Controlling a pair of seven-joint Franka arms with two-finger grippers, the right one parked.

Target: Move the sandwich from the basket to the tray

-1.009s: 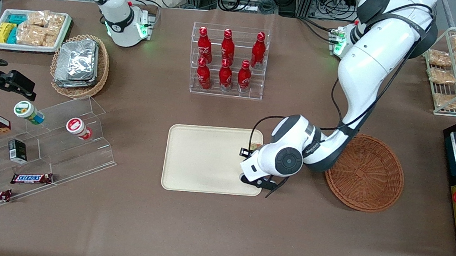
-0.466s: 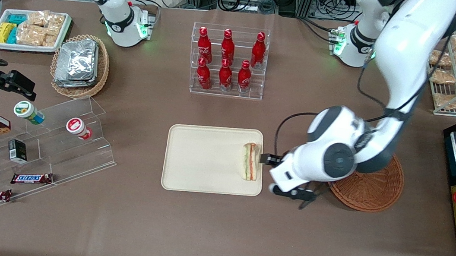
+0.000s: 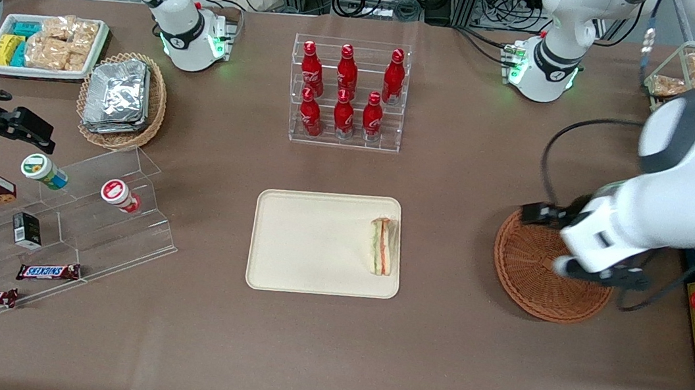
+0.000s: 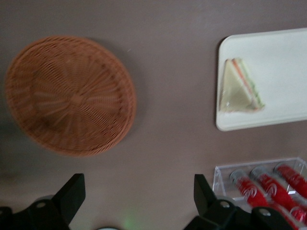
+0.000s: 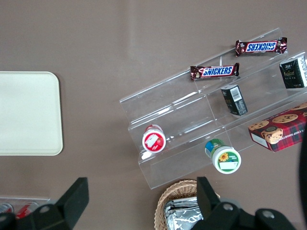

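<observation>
- Sandwich (image 3: 382, 246) lies on the tray (image 3: 308, 243), at its basket-side edge: delivered.
- Gripper (image 3: 570, 245) hovers above the emptied basket (image 3: 526, 280), jaws spread, holding nothing.

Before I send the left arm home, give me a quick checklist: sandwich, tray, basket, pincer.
1. Sandwich on the tray: ok; it lies inside the rim, at the edge toward the basket.
2. Sandwich fully within the rim: ok in the left wrist view.
3. Basket holds nothing: ok; only bare weave shows in the left wrist view.
4. Pincer released: ok; fingers spread, nothing between them.
5. Pincer clear of the sandwich: ok; it hangs above the table beside the basket, well apart from the tray.
</observation>
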